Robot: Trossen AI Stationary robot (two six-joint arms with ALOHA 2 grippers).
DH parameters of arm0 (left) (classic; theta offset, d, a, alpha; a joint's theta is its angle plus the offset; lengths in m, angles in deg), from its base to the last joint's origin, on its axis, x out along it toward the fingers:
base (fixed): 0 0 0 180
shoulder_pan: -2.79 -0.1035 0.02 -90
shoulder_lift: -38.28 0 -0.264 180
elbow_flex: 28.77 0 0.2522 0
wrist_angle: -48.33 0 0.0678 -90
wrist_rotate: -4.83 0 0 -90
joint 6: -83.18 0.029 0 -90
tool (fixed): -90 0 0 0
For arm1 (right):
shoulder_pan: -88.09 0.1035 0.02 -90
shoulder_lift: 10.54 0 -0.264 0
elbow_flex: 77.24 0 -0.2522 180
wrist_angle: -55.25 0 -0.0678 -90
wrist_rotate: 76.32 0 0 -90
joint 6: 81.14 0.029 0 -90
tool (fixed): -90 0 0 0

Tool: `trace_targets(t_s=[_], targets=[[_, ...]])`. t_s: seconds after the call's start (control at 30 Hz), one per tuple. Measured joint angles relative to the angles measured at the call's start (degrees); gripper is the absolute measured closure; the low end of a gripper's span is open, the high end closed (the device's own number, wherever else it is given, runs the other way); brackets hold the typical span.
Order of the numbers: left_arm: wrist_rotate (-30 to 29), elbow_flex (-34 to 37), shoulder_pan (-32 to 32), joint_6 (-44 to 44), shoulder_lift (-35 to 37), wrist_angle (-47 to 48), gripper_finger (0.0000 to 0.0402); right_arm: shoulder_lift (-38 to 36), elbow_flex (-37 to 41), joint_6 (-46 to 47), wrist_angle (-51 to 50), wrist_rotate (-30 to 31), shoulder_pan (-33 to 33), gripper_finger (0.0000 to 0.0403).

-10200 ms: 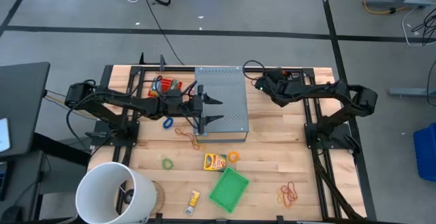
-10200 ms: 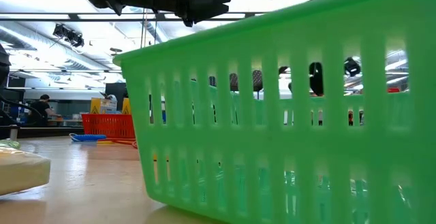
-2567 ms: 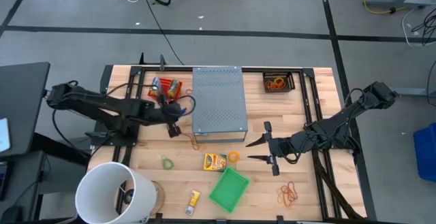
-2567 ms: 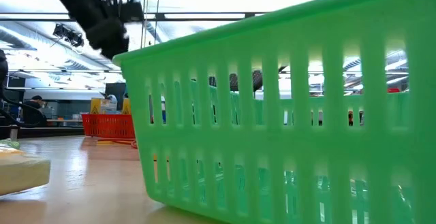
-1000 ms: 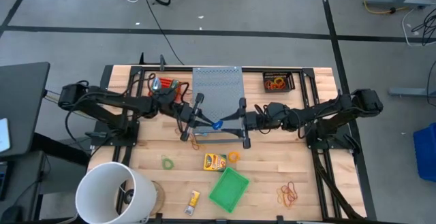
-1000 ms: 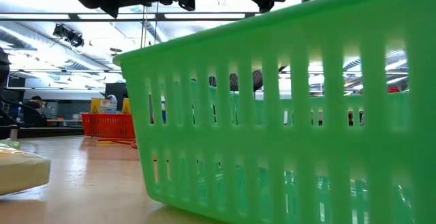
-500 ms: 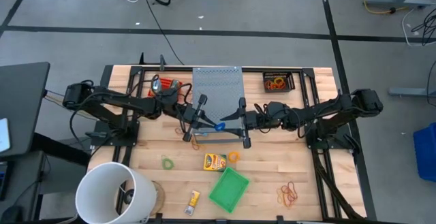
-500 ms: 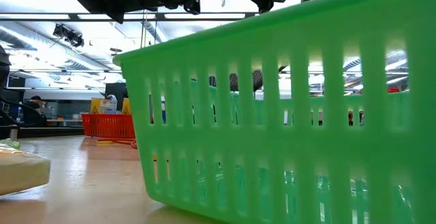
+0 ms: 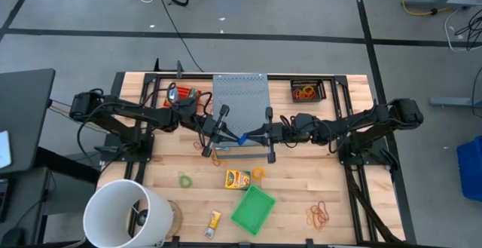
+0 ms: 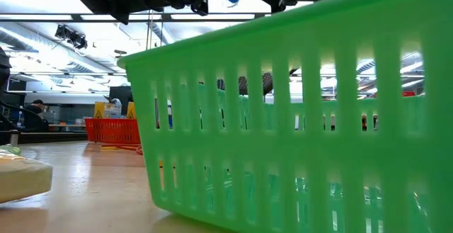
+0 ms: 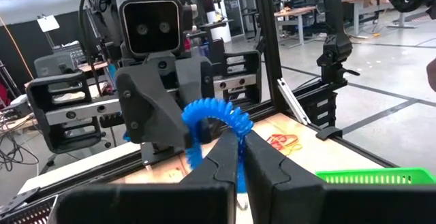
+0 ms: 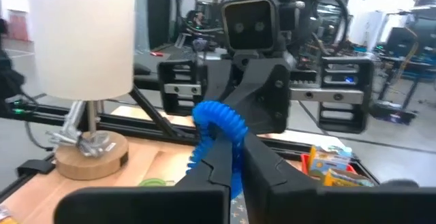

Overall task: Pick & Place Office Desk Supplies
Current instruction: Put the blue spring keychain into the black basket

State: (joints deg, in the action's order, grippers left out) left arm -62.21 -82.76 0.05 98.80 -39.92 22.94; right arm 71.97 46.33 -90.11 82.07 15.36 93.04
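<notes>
The left gripper (image 9: pixel 230 135) pinches the blue band (image 9: pixel 241 139) above the worktop (image 9: pixel 301 172), by the grey box (image 9: pixel 241 105). The right gripper (image 9: pixel 254 136), facing it, has clamped the same band, apparently to take it over.

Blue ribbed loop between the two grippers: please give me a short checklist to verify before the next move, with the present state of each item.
1. Left gripper shut on the blue ribbed loop: ok, its fingers are pinched on the band.
2. Right gripper shut on the same loop: ok, its fingers close around it in the right wrist view.
3. Loop lifted off the table: ok, it hangs high between both grippers in the low view.
4. The grippers face each other in front of the grey perforated box: ok.
5. Green basket open and unobstructed: ok.
6. Grip firm enough for one side to release: cannot tell.
</notes>
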Motion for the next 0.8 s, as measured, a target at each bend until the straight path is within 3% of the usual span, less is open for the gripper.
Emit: trace_targets(t_s=[0.17, 0.3, 0.4, 0.6, 0.8], targets=[[0.36, 0.00, -0.62, -0.45, 0.00, 0.61, 0.0345, 0.00, 0.00, 0.08, -0.13, 2.82, 0.42, 0.0394], [4.29, 0.00, -2.36, -2.89, 0.00, 0.82, 0.0320, -0.01, 0.00, -0.74, -0.25, 6.53, 1.48, 0.0394], [6.43, 0.00, -3.88, -3.98, 0.00, 0.92, 0.0316, -0.01, 0.00, -0.95, -0.95, 7.25, 2.02, 0.0394], [4.72, 0.00, -7.99, -4.90, 0.00, 2.80, 0.0314, -0.01, 0.00, -0.33, -3.86, 10.69, 1.97, 0.0394], [4.48, 0.00, -10.96, -5.31, 0.00, 5.84, 0.0313, -0.67, 0.00, 0.14, -5.61, 19.13, 2.87, 0.0394]])
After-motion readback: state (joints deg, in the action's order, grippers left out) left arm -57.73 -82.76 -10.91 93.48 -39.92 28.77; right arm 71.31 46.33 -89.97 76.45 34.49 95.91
